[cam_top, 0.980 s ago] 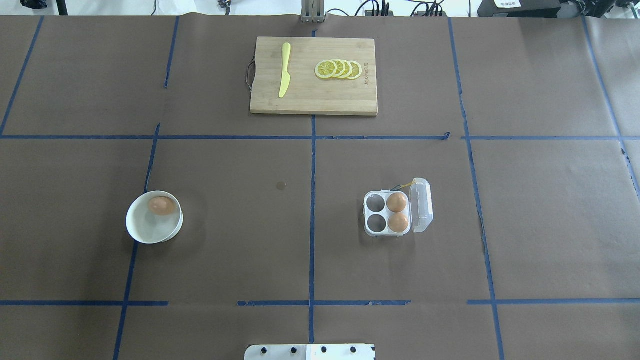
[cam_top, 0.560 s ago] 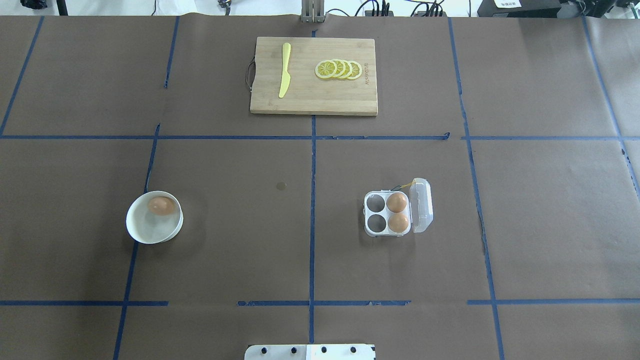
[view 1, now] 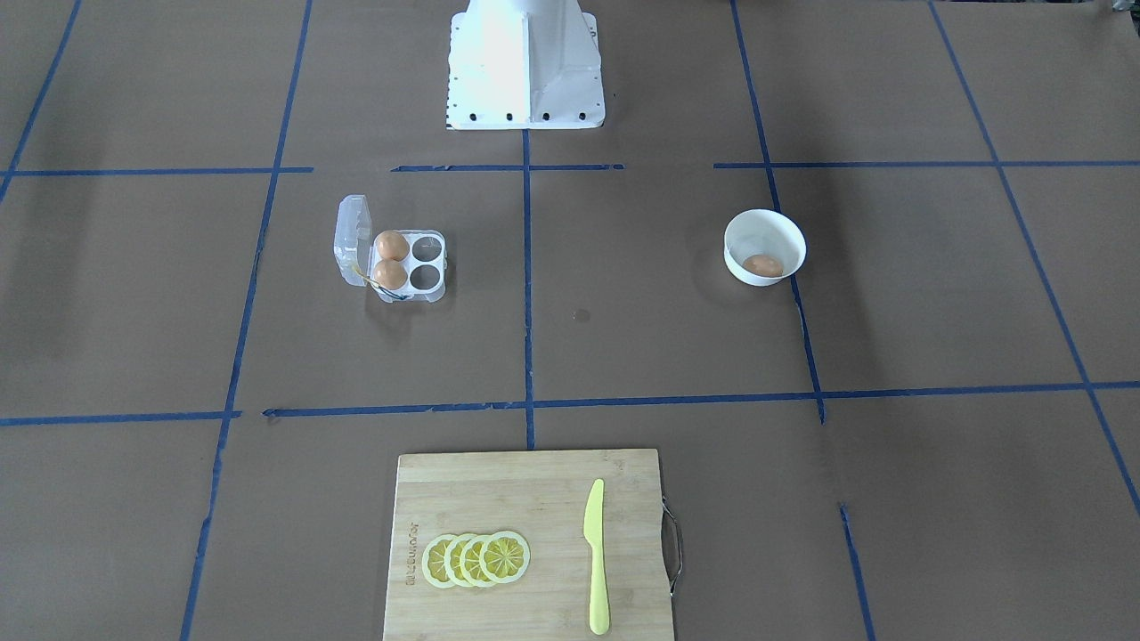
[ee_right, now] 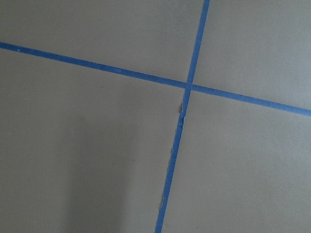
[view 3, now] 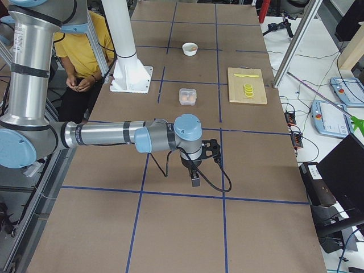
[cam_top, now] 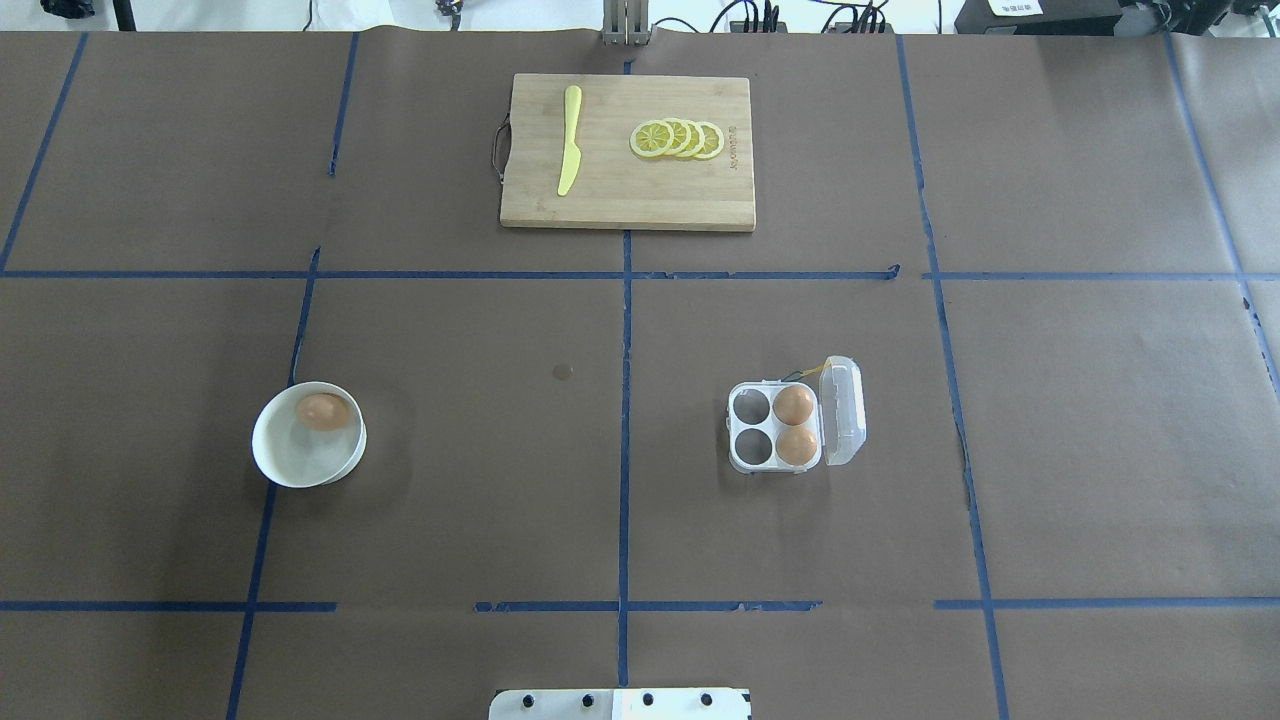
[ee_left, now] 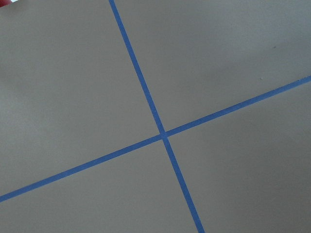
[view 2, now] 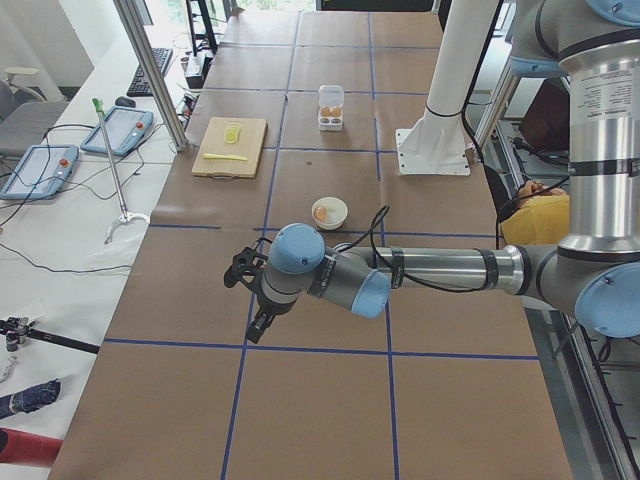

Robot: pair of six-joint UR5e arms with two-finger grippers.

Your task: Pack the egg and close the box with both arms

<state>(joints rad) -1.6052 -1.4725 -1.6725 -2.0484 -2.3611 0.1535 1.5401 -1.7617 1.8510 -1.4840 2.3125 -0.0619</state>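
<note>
Nothing moved: egg [cam_top: 323,411] lies well beyond my left gripper [view 2: 254,322]; box [cam_top: 773,427], beyond right gripper [view 3: 195,181], stands open to take it; both grippers are empty; can't tell whether either is open or closed.

This is a robotics lab rather than a kitchen. The desk [cam_top: 450,500] is covered in brown paper and ruled into large squares with blue tape [cam_top: 625,300]. A white pedestal [view 1: 525,71] with a drilled base plate stands at its edge. Two industrial arms of tubular metal with light-blue joint caps, the left arm [view 2: 430,270] and the right arm [view 3: 108,133], reach over it. A side bench holds a teach pendant [view 2: 38,165]. Cables [cam_top: 765,14] trail beyond the far edge. An aluminium post [view 2: 150,70] rises beside the desk, and a person in a yellow shirt [view 3: 94,48] sits behind the robot.
</note>
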